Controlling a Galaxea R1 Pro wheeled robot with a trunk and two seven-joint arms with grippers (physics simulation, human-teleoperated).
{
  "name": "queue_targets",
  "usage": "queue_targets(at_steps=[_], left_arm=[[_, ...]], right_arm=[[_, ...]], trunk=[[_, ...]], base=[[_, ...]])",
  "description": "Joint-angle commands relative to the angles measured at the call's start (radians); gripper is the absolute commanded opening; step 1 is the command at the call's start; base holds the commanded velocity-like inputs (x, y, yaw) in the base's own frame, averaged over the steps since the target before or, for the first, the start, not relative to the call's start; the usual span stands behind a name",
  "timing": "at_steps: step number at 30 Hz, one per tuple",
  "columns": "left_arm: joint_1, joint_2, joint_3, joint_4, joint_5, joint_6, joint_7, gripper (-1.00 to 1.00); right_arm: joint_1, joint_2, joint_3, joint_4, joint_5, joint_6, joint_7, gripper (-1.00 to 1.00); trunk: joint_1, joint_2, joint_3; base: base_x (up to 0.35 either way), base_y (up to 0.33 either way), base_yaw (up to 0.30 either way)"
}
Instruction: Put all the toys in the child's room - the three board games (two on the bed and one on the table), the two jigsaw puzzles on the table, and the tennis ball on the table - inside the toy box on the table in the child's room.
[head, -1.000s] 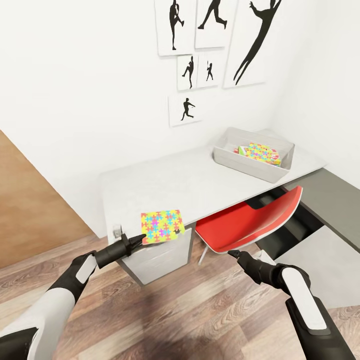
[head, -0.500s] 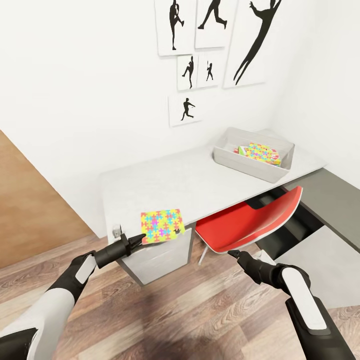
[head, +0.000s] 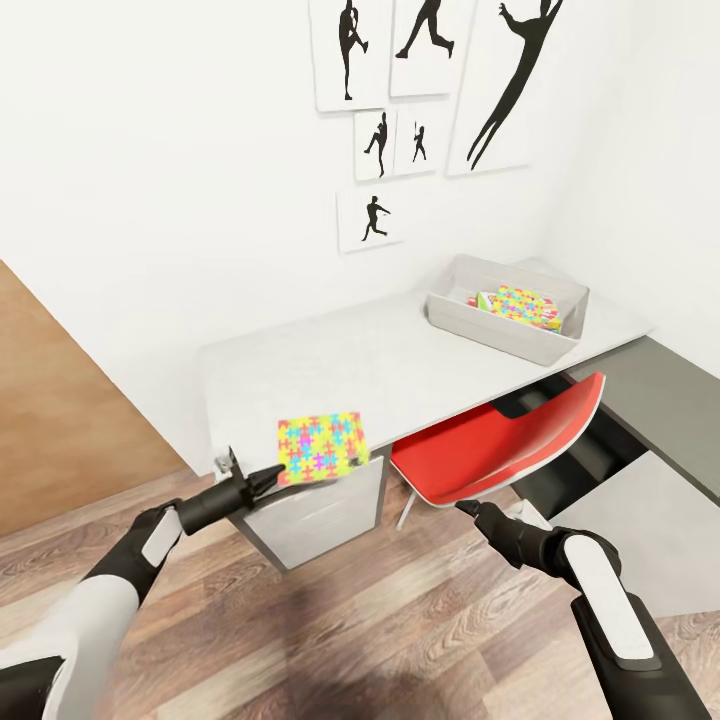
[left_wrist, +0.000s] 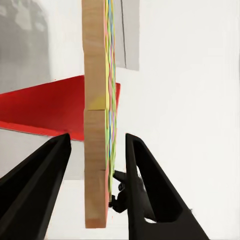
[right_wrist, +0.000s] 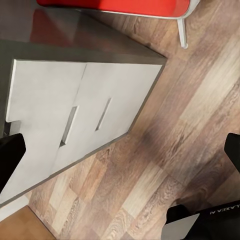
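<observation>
Now I see my left gripper (head: 272, 474) pinching a jigsaw puzzle (head: 322, 446) by its edge above the near corner of the pale table (head: 330, 362). My right gripper (head: 466, 508) hangs spread beside the red chair (head: 500, 447). Further along, the toy box (head: 480, 327) holds another puzzle (head: 520, 302) atop printed boxes.

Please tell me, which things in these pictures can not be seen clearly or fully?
- Toy box contents, head view: under the top jigsaw puzzle the near wall hides what lies deeper.
- Left gripper contact, left wrist view: the puzzle stands edge-on between the fingers; whether they press it is unclear.
- Right gripper, head view: too small to judge its opening.
- Red chair legs: the seat hides most of them.
</observation>
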Motion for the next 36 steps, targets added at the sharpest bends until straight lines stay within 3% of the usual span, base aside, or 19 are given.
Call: queue_targets(at_steps=[1,9,14,20,23,26,28,31,36], left_arm=[[-0.001,0.011,-0.007,-0.001,0.0,0.036,-0.011,-1.0],[-0.003,0.089,-0.035,-0.082,-0.003,0.15,-0.043,-1.0],[-0.003,0.101,-0.04,-0.093,-0.003,0.181,-0.048,-1.0],[-0.003,0.104,-0.099,-0.154,-0.002,0.222,-0.058,-1.0],[-0.003,0.117,-0.112,-0.171,-0.002,0.244,-0.138,-1.0],[-0.003,0.146,-0.133,-0.176,-0.004,0.248,-0.232,-1.0],[-0.003,0.17,-0.171,-0.178,-0.005,0.247,-0.279,-1.0],[-0.003,0.196,-0.208,-0.178,-0.006,0.245,-0.306,-1.0],[-0.003,0.202,-0.217,-0.182,-0.006,0.244,-0.313,-1.0]], right_arm=[[-0.001,0.0,0.0,-0.001,-0.01,0.002,-0.01,1.0],[-0.001,-0.001,-0.002,0.0,-0.01,0.002,-0.01,1.0],[-0.001,-0.001,-0.002,-0.001,-0.01,0.002,-0.01,1.0],[-0.001,-0.001,-0.002,-0.003,-0.009,0.002,-0.01,1.0],[-0.001,-0.001,-0.003,-0.002,-0.01,0.002,-0.01,1.0],[-0.001,-0.001,-0.003,-0.002,-0.01,0.002,-0.009,1.0],[-0.001,-0.001,-0.003,-0.001,-0.01,0.002,-0.009,1.0],[-0.001,-0.001,-0.002,-0.001,-0.01,0.002,-0.009,1.0],[-0.001,-0.001,-0.002,0.0,-0.01,0.002,-0.009,1.0]], trunk=[[0.001,-0.002,-0.002],[0.001,-0.002,-0.002],[0.001,-0.002,-0.002],[0.001,-0.002,-0.002],[0.001,-0.002,-0.002],[0.001,-0.002,-0.002],[0.001,-0.002,-0.002],[0.001,-0.002,-0.002],[0.001,-0.002,-0.002]], base=[[0.0,0.0,0.0],[0.0,0.0,0.0],[0.0,0.0,0.0],[0.0,0.0,0.0],[0.0,0.0,0.0],[0.0,0.0,0.0],[0.0,0.0,0.0],[0.0,0.0,0.0],[0.0,0.0,0.0]])
